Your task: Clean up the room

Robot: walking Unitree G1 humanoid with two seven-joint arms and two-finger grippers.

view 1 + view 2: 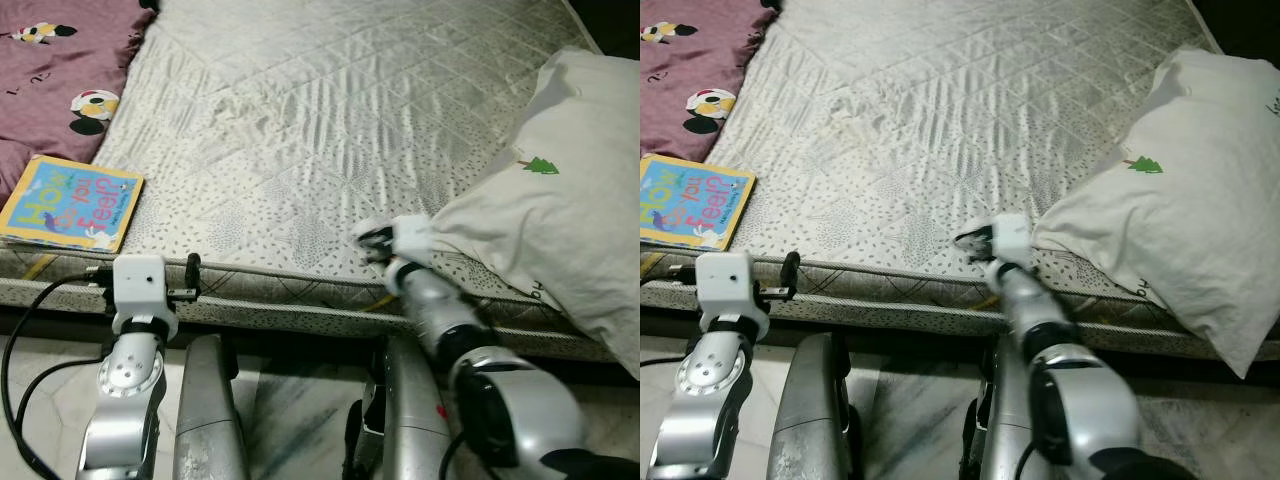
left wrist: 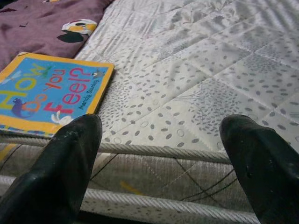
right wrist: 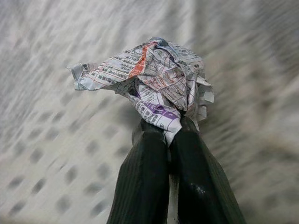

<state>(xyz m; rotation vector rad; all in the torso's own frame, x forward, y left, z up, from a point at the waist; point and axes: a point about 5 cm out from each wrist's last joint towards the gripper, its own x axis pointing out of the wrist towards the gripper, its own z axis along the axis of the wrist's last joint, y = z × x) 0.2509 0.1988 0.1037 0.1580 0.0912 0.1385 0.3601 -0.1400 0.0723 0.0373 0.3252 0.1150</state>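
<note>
The right tool (image 3: 169, 135) pinches a crumpled newspaper wad (image 3: 149, 79) just above the mattress (image 1: 300, 120), beside the pillow (image 1: 560, 200). Light and crushable, it should hold by any fold. The left tool (image 2: 161, 140) hangs spread near the picture book (image 1: 68, 200).

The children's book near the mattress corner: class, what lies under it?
The book lies flat on the quilted mattress, its far corner at the maroon blanket. Whatever is beneath its cover is hidden.
</note>
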